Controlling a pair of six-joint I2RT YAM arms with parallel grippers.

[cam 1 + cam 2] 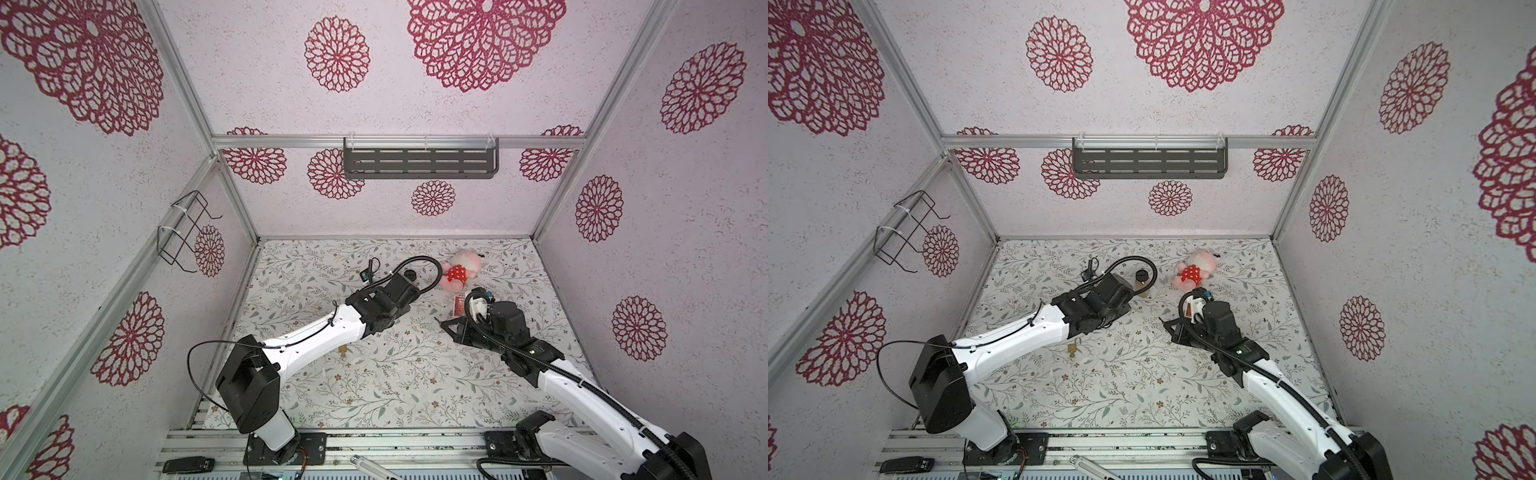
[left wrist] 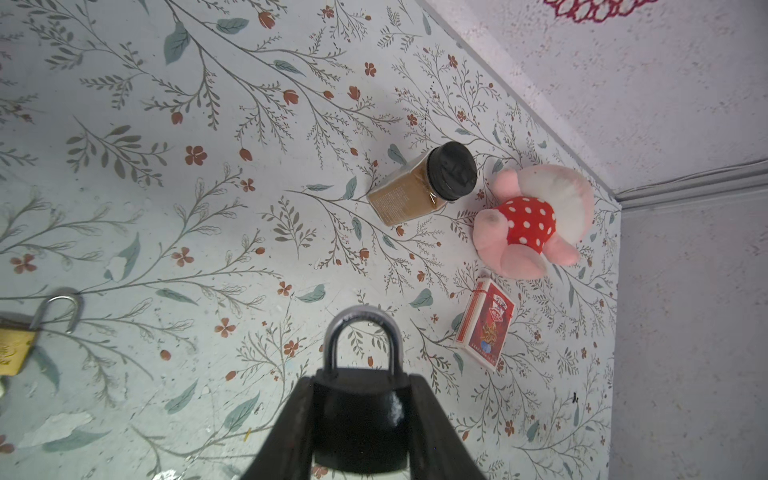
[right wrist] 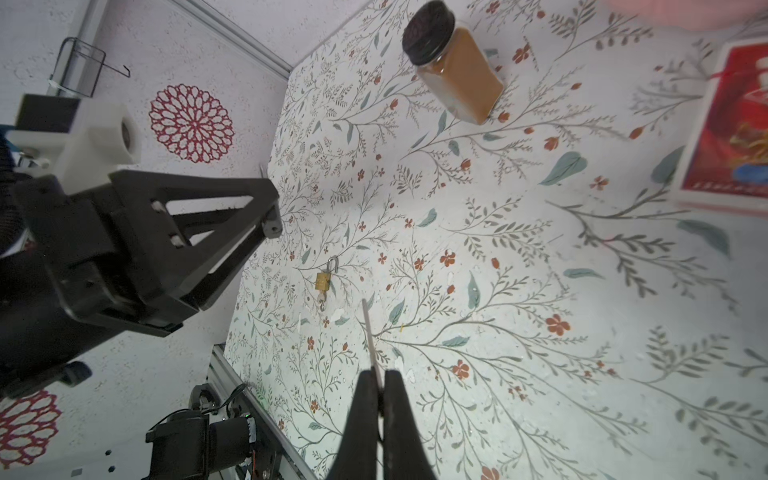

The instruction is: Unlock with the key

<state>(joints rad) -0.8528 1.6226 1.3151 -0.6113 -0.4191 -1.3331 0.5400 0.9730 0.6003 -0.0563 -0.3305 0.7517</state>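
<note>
The task was at its approach stage, with both pieces in hand but not yet joined. The left gripper (image 2: 361, 379) had its fingers clamped on the body of a black padlock (image 2: 360, 419), 1 finger on each side. The shackle (image 2: 360, 322) stuck out beyond the fingertips and looked fully seated, so the lock was judged to be locked. Its keyhole faced away from the left wrist camera and could not be seen.

The right gripper (image 3: 380, 376) had its fingers pressed together on the key (image 3: 369, 332), whose thin blade pointed out past the tips.

In a top view the right gripper sat just right of the frame's centre (image 1: 1166, 323) and the left wrist just left of centre. The 2 grippers were apart with bare table (image 1: 1142, 374) between them. Left to do, by this reading: line the blade up with the keyhole, push it in, turn it, and free the shackle.

A second, brass padlock (image 1: 1073, 347) lay on the table below the left forearm, left of centre and below it in the frame. Its shackle was already sprung open, and neither gripper touched it.
</note>
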